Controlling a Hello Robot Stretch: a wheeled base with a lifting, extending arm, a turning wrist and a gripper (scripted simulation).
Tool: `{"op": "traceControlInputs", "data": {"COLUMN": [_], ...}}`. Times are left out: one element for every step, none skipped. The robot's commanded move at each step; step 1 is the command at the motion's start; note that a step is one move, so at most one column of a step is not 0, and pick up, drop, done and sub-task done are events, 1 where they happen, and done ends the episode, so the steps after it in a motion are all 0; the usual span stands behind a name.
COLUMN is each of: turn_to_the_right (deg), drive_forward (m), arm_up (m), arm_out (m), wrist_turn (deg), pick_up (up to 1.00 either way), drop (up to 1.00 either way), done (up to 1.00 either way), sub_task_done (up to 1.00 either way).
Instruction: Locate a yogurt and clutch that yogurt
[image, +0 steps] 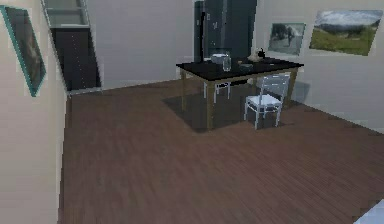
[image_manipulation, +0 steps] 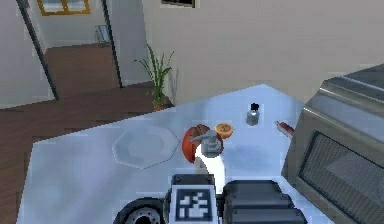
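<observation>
Ahead, the forward view looks across a wood floor to a dark table (image: 240, 68) with white chairs (image: 265, 100) and a few items on top that are too small to name. Framed pictures (image: 345, 32) hang on the wall behind. Nothing there reads as a yogurt.

Sideways, the arm side view looks down on a pale countertop (image_manipulation: 80, 160). It bears a clear plate (image_manipulation: 145, 146), a reddish-brown round thing (image_manipulation: 193, 143), a small orange piece (image_manipulation: 226, 128), a dark-capped shaker (image_manipulation: 254, 113) and, at the right, a microwave (image_manipulation: 340, 150). The whitish shape over the reddish thing is the gripper, and no yogurt can be made out. So the locating is not confirmed, and the clutching is not confirmed.

The arm (image_manipulation: 260, 200) pokes in at the bottom edge, its marker square (image_manipulation: 197, 203) just below the gripper, which reaches up over the reddish thing. How its fingers stand cannot be told, nor whether it holds anything.
</observation>
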Motion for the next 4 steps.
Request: {"op": "traceControlInputs", "data": {"turn_to_the_right": [0.0,0.0,0.0,0.0], "drive_forward": [0.0,0.0,0.0,0.0], "arm_up": [0.0,0.0,-0.1,0.0], "arm_out": [0.0,0.0,0.0,0.0], "wrist_turn": [45.0,27.0,0.0,0.0], "pick_up": [0.0,0.0,0.0,1.0], "drop": [0.0,0.0,0.0,0.0], "done": [0.0,0.0,0.0,0.0], "sub_task_done": [0.0,0.0,0.0,0.0]}}
